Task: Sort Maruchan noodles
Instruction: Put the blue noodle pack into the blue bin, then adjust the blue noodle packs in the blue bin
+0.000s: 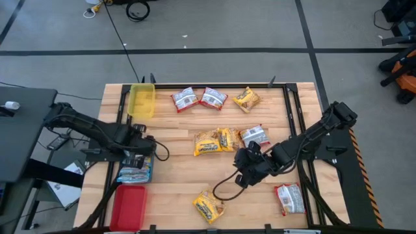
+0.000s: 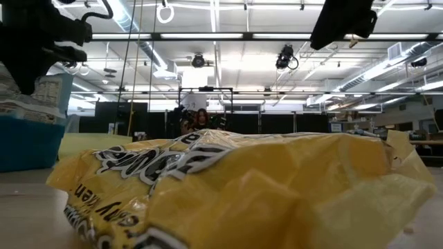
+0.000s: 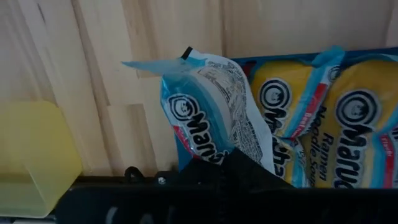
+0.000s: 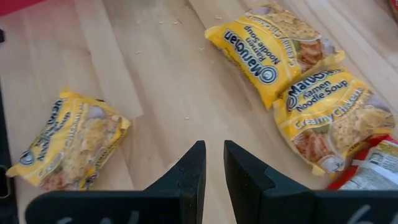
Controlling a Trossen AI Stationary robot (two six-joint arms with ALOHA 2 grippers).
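The left gripper (image 1: 138,159) is hanging over the blue tray (image 1: 134,174) at the table's 9 o'clock edge, clenched on a pale blue packet (image 3: 208,109) by one end; the left wrist view is showing that packet dangling just above other blue packets (image 3: 329,118) already lying in the tray. So the step in hand looks like the drop of a blue packet into its bin, with the yellow tray (image 1: 142,101) at 11 o'clock and the red tray (image 1: 129,207) at 7 o'clock waiting beside it. The right gripper (image 4: 212,163) is hovering high near the table's centre, its fingers (image 4: 189,171) standing slightly apart with nothing between them, aiming at bare wood between a yellow packet (image 4: 68,143) toward 6 o'clock and a yellow pair (image 4: 298,81) toward 12 o'clock of it. Three more packets (image 1: 211,99) are lying in a row along the 12 o'clock edge, a red-and-white one (image 1: 255,136) is touching the central pair, and another red-and-white one (image 1: 290,198) is sitting at 5 o'clock. The next move probably calls for the left jaws to let go so the packet lands flat among its fellows, then for the right arm to settle over one yellow packet and pinch its crimped edge without dragging its neighbour along.
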